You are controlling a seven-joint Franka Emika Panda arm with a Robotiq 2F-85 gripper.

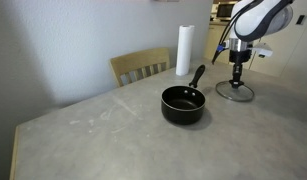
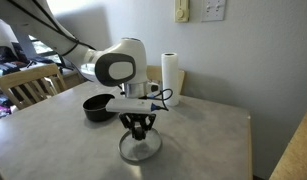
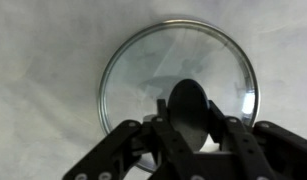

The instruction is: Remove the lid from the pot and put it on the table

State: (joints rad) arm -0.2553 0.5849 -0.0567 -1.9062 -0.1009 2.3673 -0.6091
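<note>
As far as I could tell from where I stood, the lid (image 2: 140,150) was the closest thing to me, lying flat on the bench (image 2: 218,140) with its metal rim down on the grey stone-look top. Right over it hung the jaws, pointing straight down at the little dark knob (image 3: 188,105) in the middle of the glass. In the wrist view the knob sat between the two fingers (image 3: 130,150), but honestly I couldn't tell whether they were pinching it or just parked either side of it, it was too dark and blurry down there. Above that was the white arm (image 2: 118,68), stretched in over the bench. A bit further back and off to one side sat the pot (image 2: 96,107), well apart from the lid, uncovered, dark inside, upright on the bench. In an exterior view its long black handle (image 1: 197,75) pointed away toward the paper towel roll (image 1: 184,50), which stood upright near the far edge by the wall. Furthest off was a wooden chair (image 1: 141,66), tucked in close to the bench.
</note>
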